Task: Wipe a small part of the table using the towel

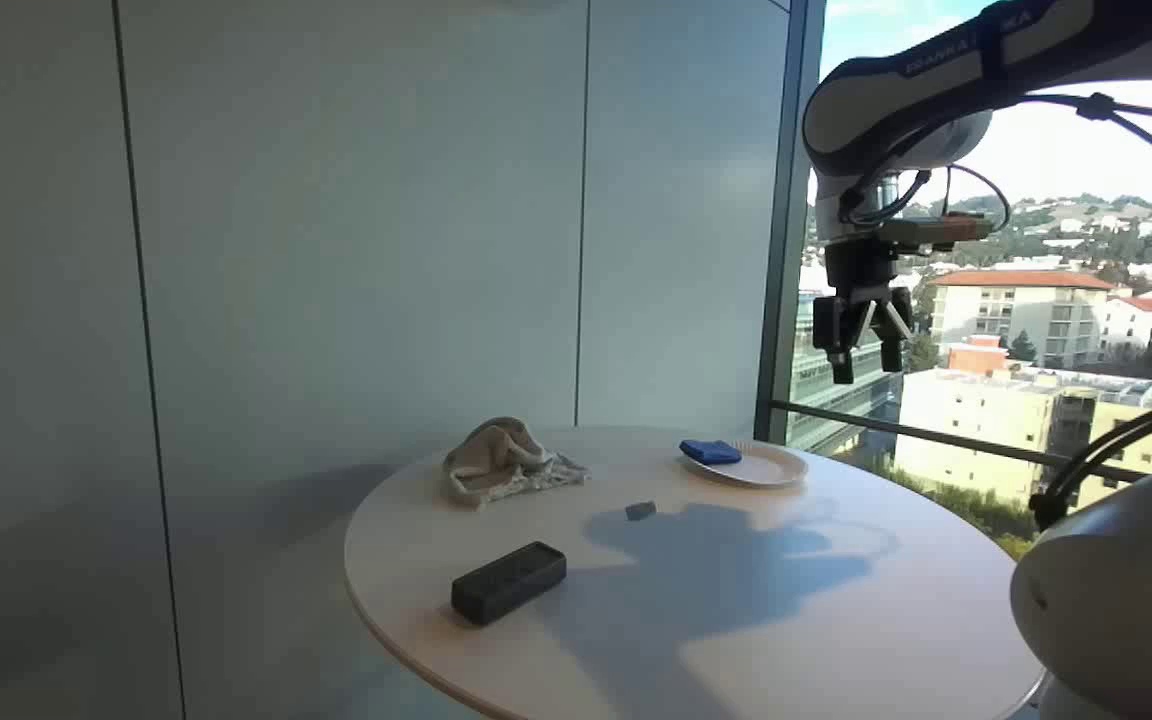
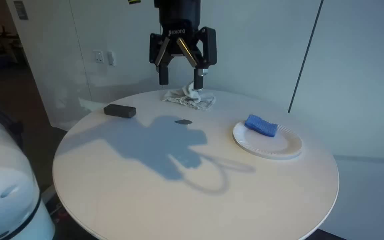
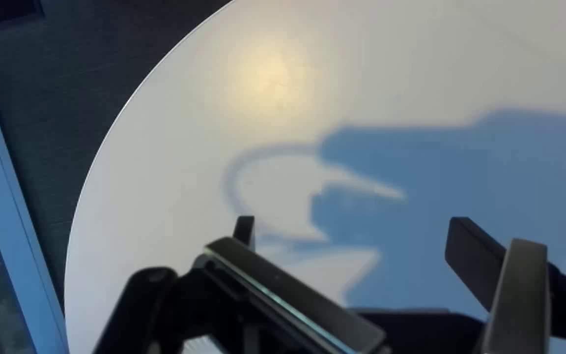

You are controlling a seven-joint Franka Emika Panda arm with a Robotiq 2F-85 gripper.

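The towel, a crumpled beige-white cloth with a frayed edge, lies near the table's edge by the wall in both exterior views [image 1: 496,455] [image 2: 190,96]. It is out of the wrist view. The round white table [image 1: 836,640] also shows in an exterior view [image 2: 138,206] and the wrist view [image 3: 175,147]. My gripper [image 1: 867,365] is open with nothing between its fingers, pointing down well above the table. In an exterior view the gripper [image 2: 181,83] overlaps the towel only in the picture. In the wrist view the fingers [image 3: 352,226] stand wide apart over bare table and shadow.
A white paper plate [image 1: 771,470] [image 2: 268,148] holds a blue folded cloth or sponge [image 1: 711,452] [image 2: 261,125]. A dark block [image 1: 509,583] [image 2: 120,110] and a small grey piece [image 1: 640,511] [image 2: 183,122] lie on the table. A wall and window stand behind.
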